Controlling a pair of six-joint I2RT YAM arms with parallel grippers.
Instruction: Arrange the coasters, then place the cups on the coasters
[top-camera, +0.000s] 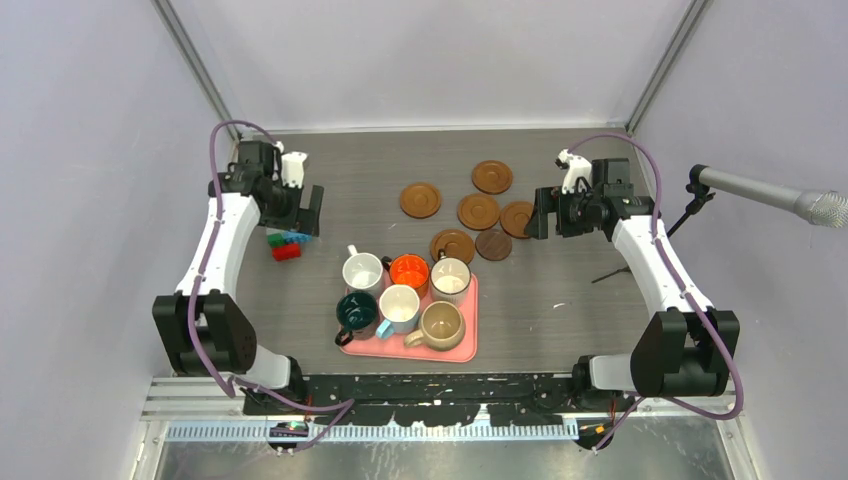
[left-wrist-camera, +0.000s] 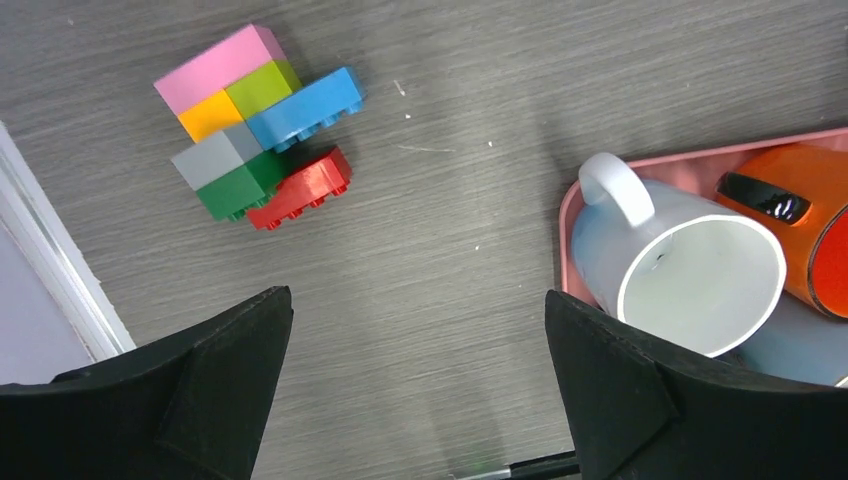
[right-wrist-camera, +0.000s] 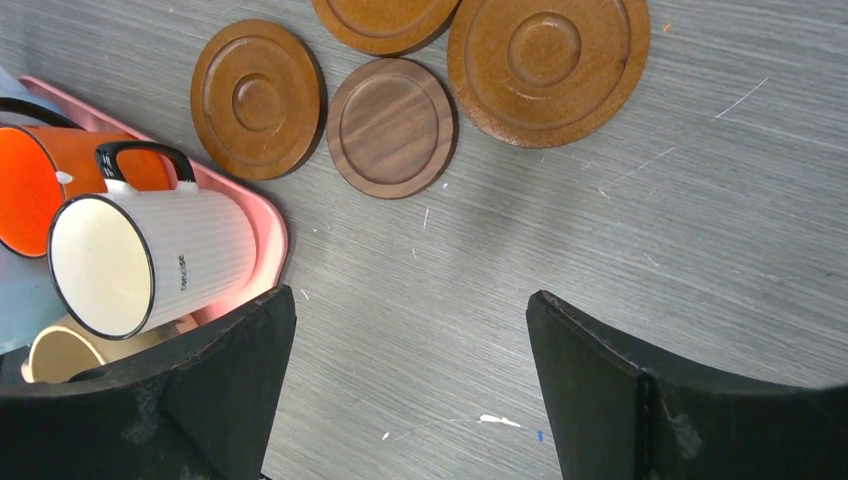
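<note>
Currently your left gripper (left-wrist-camera: 415, 325) and right gripper (right-wrist-camera: 410, 320) both gape empty; cups (top-camera: 400, 306) crowd the tray (top-camera: 468, 318), coasters (top-camera: 478, 211) lie beyond.

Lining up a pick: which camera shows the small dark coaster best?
Right wrist view: the dark coaster is close up and whole, rim and grain clear, beside a lighter coaster. The top view shows it tiny near the tray. The left wrist view misses it.

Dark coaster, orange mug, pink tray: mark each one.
dark coaster (right-wrist-camera: 392, 127), right wrist view, centre of its top face
orange mug (top-camera: 409, 271), top view, inside the mug
pink tray (top-camera: 471, 305), top view, bare right rim
</note>
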